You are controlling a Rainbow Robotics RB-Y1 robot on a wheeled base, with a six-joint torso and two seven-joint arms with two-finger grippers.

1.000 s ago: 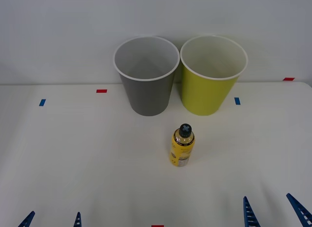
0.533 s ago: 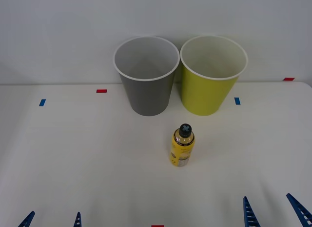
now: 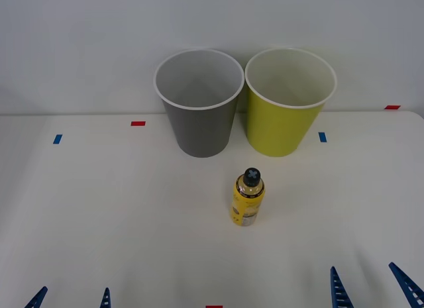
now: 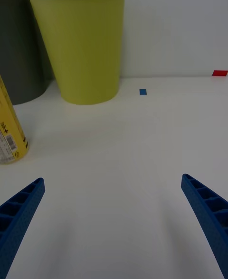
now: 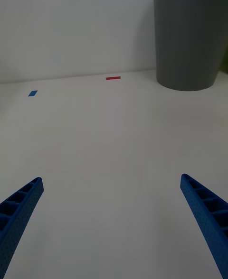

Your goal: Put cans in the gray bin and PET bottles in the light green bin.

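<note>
A small yellow PET bottle [image 3: 247, 201] with a black cap stands upright on the white table [image 3: 132, 215], in front of the two bins; its lower body [image 4: 9, 132] also shows in the right wrist view. The gray bin [image 3: 199, 102] stands at the back, left of the light green bin [image 3: 287, 101], and both look empty. My right gripper [image 3: 372, 287] is open at the front right, well short of the bottle. My left gripper [image 3: 71, 297] is open at the front left. The gray bin [image 5: 192, 34] and the light green bin [image 4: 83, 46] rise ahead in the wrist views.
Small red tape marks [image 3: 138, 123] and blue tape marks [image 3: 57, 139] lie on the table near the back, with another blue mark [image 3: 322, 136] right of the green bin. A white wall stands close behind the bins.
</note>
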